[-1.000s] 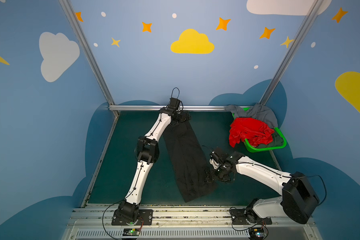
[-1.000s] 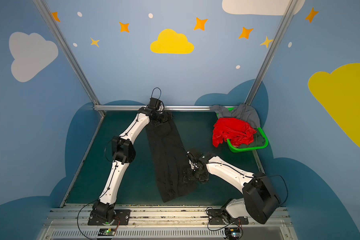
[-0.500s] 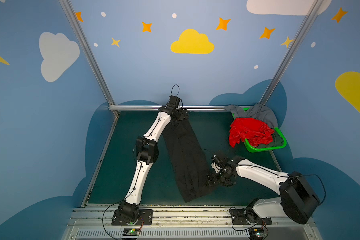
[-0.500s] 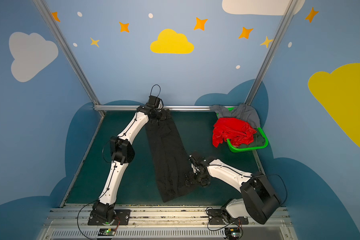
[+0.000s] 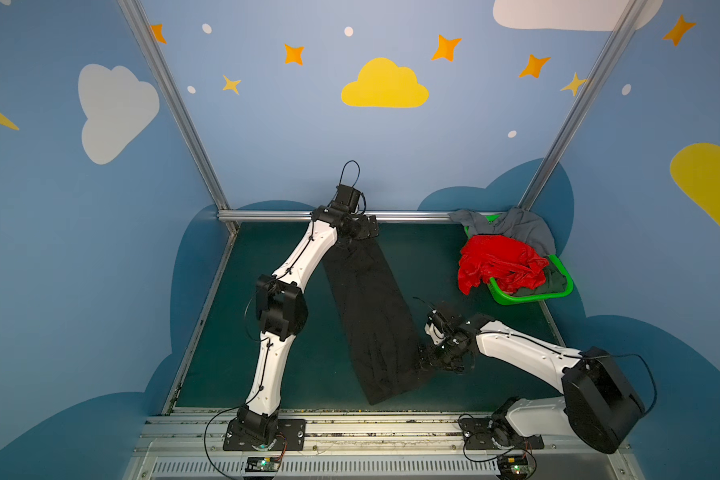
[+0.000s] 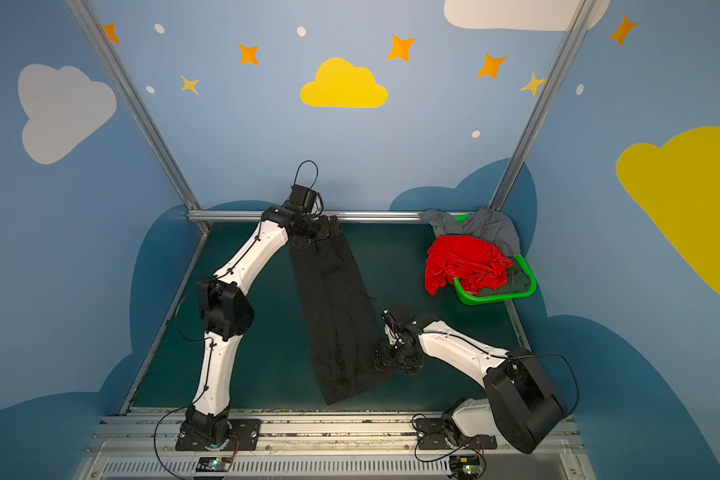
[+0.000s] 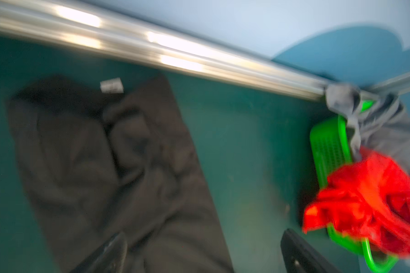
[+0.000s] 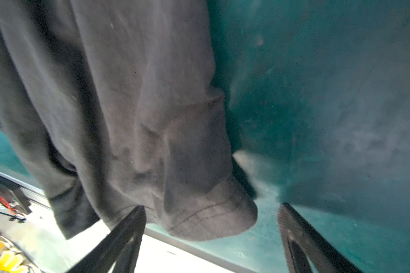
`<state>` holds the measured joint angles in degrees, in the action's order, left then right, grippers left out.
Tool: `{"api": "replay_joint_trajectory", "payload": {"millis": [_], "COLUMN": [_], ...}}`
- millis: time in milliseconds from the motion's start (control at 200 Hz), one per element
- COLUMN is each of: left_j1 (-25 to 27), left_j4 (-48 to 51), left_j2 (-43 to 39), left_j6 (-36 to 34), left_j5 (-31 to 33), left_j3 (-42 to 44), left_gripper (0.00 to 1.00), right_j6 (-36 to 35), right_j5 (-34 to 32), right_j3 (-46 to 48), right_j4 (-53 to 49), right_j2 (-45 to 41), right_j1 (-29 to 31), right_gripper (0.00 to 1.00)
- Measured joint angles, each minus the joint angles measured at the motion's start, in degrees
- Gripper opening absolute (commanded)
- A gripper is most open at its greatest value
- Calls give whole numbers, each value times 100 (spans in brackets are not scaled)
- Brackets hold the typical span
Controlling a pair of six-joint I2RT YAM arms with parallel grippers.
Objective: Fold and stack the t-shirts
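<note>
Blur is spread over the left wrist view, so the folds in the cloth are hard to make out there. Only the tips of the left gripper (image 7: 202,236) are seen, cut off by the frame edge; they are held wide apart with nothing clasped between them. In both top views the far end of the black shirt (image 5: 371,316) is partly hidden under that gripper, close to the rail (image 5: 412,216). A basket (image 5: 528,297) is set at the far right corner of the mat (image 5: 433,257). It is filled by a red shirt (image 5: 495,262) spilling over its rim, a grey shirt (image 5: 512,226) draped over its back, and a green shirt (image 5: 555,280), mostly buried. The black shirt is laid down the middle of the mat as a long, narrow, wrinkled strip, with a white label (image 7: 111,85) at its far end. Its near right corner, a stitched hem, is seen between the spread fingers of the right gripper (image 8: 211,208), which is not clamped on it; whether the pads touch it cannot be told.
</note>
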<state>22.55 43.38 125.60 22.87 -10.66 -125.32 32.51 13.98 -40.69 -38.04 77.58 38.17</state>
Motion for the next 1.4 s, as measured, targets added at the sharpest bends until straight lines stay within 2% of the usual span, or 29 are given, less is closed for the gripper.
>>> {"api": "replay_joint_trajectory", "payload": {"millis": [75,160,345,501,611,686,776,846,1126,1196,1402], "left_j1": [63,120,103,79,37,-9,-46,-57,289,415,1069], "left_j4": [-415,-831,-1429,-1707,-1700,-1659,-1569,-1523,-1335,-1399,-1685], "left_j2": [-743,-1510,-2761,-3897,-4675,-5080,-5449,-5720,-6885,-7012,-6846], "left_j6": [52,162,396,597,721,793,898,968,1368,1493,1801], "left_j5": [-39,-52,13,223,348,385,407,365,227,175,39], "left_j3": [1139,2251,3943,5403,6282,6738,7211,7597,8758,8942,9370], "left_gripper": [100,100,100,100,100,100,100,100,81,75,73], "right_j6": [-9,-20,-105,-195,-197,-199,-179,-153,96,181,396], "right_j5": [50,94,146,155,197,236,267,295,417,446,557], "right_j3": [22,50,90,114,286,400,452,474,798,850,920], "right_j4": [131,269,404,439,533,551,570,584,905,986,1154], "right_j2": [39,131,286,291,184,74,-31,-120,-492,-529,-542], "right_j1": [-28,-44,-48,-48,-48,-48,-48,-48,-48,-48,-48], "right_gripper": [63,61,47,28,23,18,17,10,5,4,0]}}
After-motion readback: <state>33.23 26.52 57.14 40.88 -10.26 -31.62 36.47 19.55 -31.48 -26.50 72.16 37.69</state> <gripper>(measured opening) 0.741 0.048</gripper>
